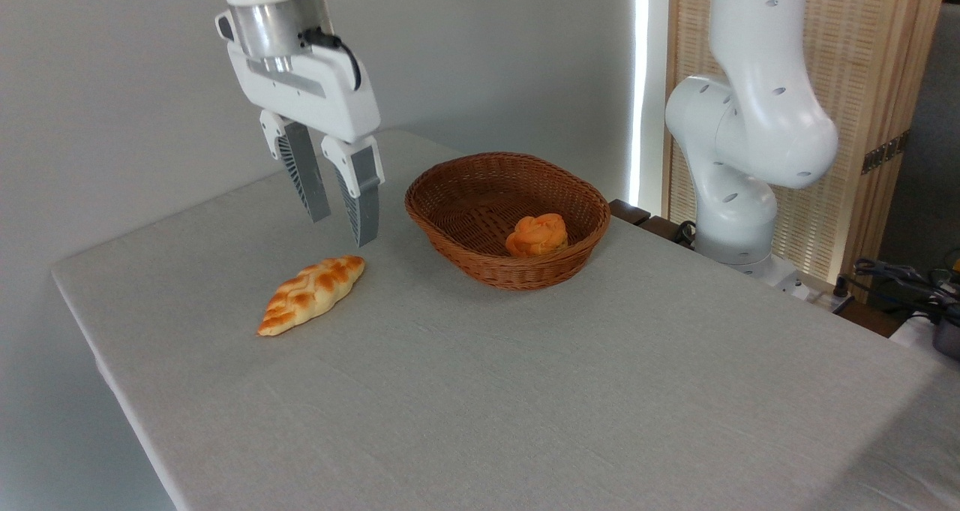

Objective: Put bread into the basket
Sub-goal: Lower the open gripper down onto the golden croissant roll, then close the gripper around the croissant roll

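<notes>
The braided bread [311,294] lies flat on the grey tablecloth at the left, pale cream with orange-brown ridges, one pointed end towards the table's left edge. The brown wicker basket [457,229] stands to its right, further back. My gripper [341,229] hangs above the table between them, just above and behind the bread's right end, its grey fingers [362,199] apart and empty. It touches neither the bread nor the basket.
A small round orange bun [536,234] sits inside the basket. The arm's white base [742,166] stands behind the table at the right. Cables and gear [911,286] lie at the far right edge. The table's left edge runs well clear of the bread.
</notes>
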Controlling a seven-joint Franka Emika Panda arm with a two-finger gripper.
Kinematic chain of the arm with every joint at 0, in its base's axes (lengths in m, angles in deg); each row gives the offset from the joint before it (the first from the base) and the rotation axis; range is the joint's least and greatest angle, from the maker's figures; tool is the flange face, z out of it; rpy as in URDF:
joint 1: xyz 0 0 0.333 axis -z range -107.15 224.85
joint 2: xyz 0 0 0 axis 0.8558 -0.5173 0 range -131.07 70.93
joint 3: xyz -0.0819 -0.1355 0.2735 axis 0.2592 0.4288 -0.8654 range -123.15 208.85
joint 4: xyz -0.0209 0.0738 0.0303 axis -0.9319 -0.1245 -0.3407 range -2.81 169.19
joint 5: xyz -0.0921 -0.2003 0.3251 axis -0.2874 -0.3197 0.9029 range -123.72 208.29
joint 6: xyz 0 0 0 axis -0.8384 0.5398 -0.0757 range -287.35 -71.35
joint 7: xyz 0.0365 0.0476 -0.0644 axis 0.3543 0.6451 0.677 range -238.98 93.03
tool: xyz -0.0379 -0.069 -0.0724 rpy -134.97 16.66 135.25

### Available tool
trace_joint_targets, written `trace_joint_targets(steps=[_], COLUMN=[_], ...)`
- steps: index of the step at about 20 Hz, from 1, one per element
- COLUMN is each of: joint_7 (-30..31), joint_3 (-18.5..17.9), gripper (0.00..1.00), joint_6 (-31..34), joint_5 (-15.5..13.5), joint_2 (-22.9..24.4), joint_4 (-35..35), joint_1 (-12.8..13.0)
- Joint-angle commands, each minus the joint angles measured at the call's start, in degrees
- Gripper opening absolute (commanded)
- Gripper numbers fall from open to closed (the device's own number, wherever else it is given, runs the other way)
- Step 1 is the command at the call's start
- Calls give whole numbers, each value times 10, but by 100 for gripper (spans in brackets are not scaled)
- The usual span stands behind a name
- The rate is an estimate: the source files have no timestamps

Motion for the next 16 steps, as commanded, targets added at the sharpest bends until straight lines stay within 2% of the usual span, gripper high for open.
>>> trace_joint_targets(steps=[1, 5, 8, 10, 16], joint_7=[83, 138, 182, 185, 184], joint_3=[16, 43, 61, 66, 82], gripper=[100, 100, 100, 100, 100], joint_6=[-78, -150, -199, -223, -245], joint_5=[-1, -2, -19, -30, -27], joint_2=[0, -34, -48, -54, -73], joint_4=[61, 104, 118, 118, 119], joint_1=[14, 27, 27, 27, 27])
